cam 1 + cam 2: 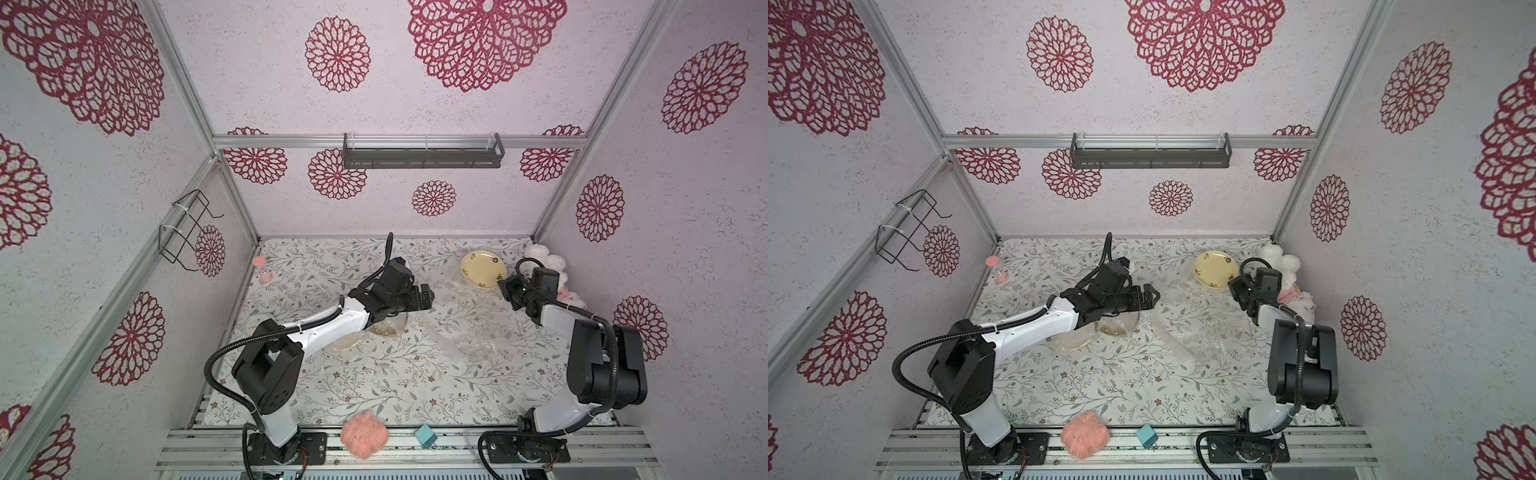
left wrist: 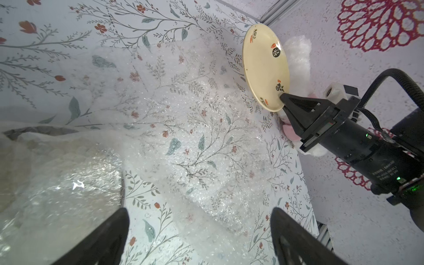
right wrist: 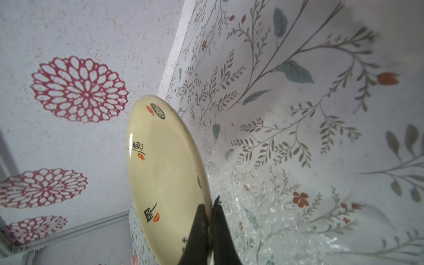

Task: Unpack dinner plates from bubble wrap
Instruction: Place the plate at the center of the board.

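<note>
One pink sand timer [image 1: 262,269] stands at the far left of the floral table [image 1: 374,386], close to the left wall. To its right, two round bundles [image 1: 386,328] still wrapped in bubble film lie mid-table, partly hidden under the left forearm. The right-hand one shows a yellowish-brown pattern through the plastic, and the left-hand one looks paler. Whether the two overlap cannot be told. On the near edge, a pink fluffy ball [image 1: 364,435] sits on the metal rail, with a small teal block [image 1: 426,436] just right of it.

Right of the bundles, the left gripper [image 1: 429,296] hangs above the table with its jaws spread wide and nothing between them. The left wrist view shows only film and tablecloth between the two fingertips.

Next comes a loose bubble wrap sheet [image 1: 469,328], lying crumpled and glossy on the table between the two arms, its far end reaching toward the cream plate [image 1: 483,269]. That plate, bare and marked with small dark and red motifs, is at the far right, tilted steeply. The right gripper [image 3: 210,206] is clamped on its near rim, one finger on each face. A white plush toy [image 1: 544,262] sits in the far right corner, just right of the plate.
</note>
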Controlling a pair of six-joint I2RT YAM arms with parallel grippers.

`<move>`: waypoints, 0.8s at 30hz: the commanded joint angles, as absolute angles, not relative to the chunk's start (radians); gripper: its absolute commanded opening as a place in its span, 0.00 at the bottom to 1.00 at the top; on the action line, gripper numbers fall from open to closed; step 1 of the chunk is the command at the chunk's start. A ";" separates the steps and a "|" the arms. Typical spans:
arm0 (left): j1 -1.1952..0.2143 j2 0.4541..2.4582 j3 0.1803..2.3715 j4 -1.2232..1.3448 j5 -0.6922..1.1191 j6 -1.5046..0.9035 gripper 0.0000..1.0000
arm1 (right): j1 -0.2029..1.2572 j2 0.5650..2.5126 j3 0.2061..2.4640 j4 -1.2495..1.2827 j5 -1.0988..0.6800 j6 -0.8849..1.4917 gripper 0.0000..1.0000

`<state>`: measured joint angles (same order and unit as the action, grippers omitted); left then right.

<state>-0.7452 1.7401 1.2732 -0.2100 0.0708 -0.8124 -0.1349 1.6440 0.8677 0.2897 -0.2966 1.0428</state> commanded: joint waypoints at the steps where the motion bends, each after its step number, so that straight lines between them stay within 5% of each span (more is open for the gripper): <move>1: -0.738 1.695 1.262 -0.207 0.059 -0.797 0.97 | -0.131 1.650 0.910 0.350 -0.181 1.155 0.00; 24: -0.713 1.630 1.174 -0.200 0.125 -0.772 0.97 | -0.025 1.739 0.950 0.312 0.193 1.246 0.00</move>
<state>-0.7212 1.6634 1.1824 -0.2031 0.1211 -0.7784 -0.0273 1.7393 0.9180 0.2859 0.1303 1.2396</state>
